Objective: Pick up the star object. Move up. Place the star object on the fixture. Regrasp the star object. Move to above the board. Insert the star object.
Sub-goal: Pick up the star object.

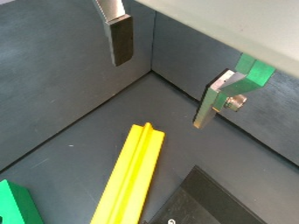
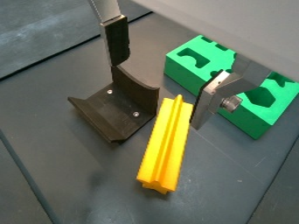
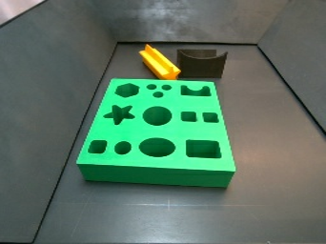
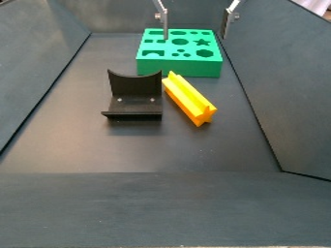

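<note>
Orange-yellow star object (image 2: 165, 144) lies untouched beside the fixture (image 2: 117, 107); end effector (image 2: 163, 74) hangs released above, needing descent to pick it up.

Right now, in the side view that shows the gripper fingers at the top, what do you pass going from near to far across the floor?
Near to far: the fixture → the star object, lying beside it and reaching a little farther → the gripper, open, up above the star object → the board.

One star object (image 4: 189, 99), one fixture (image 4: 132, 95), one board (image 3: 158, 131), one gripper (image 2: 162, 72) above.
</note>
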